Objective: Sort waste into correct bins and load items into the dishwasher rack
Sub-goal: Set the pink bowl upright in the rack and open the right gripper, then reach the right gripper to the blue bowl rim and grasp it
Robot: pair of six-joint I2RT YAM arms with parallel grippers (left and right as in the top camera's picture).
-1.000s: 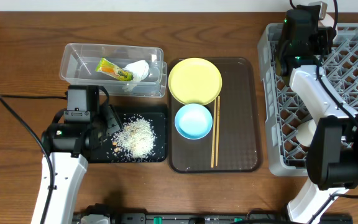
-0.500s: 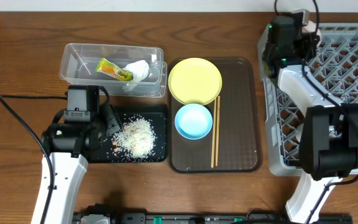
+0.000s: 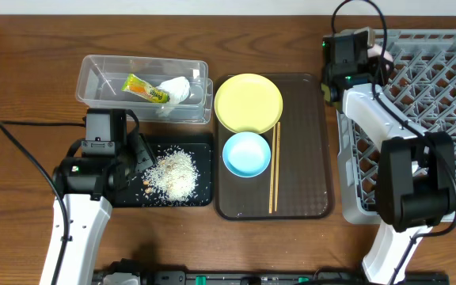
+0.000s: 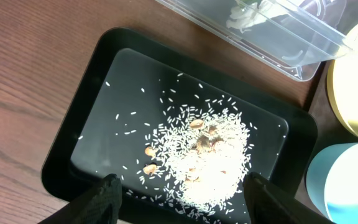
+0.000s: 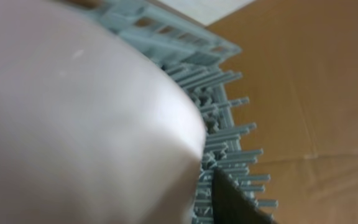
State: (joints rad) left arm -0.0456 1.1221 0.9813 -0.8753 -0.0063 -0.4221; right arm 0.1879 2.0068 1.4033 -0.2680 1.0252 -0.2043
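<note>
Right pincer (image 3: 374,55) clamped on white bowl (image 5: 73,124), over dishwasher rack (image 3: 450,95) far-left corner. Left pincer (image 4: 188,202) spread wide above black tray (image 4: 79,137); rice (image 4: 207,155) just ahead of fingertips.

The table (image 3: 22,71) is brown wood with visible grain. Left of the brown serving tray (image 3: 303,158), smooth and faintly shiny, the tub (image 3: 93,73) is clear glossy plastic and the black tray (image 4: 79,124) smooth, reflective plastic; right of it, the rack (image 3: 450,71) is matt grey plastic
</note>
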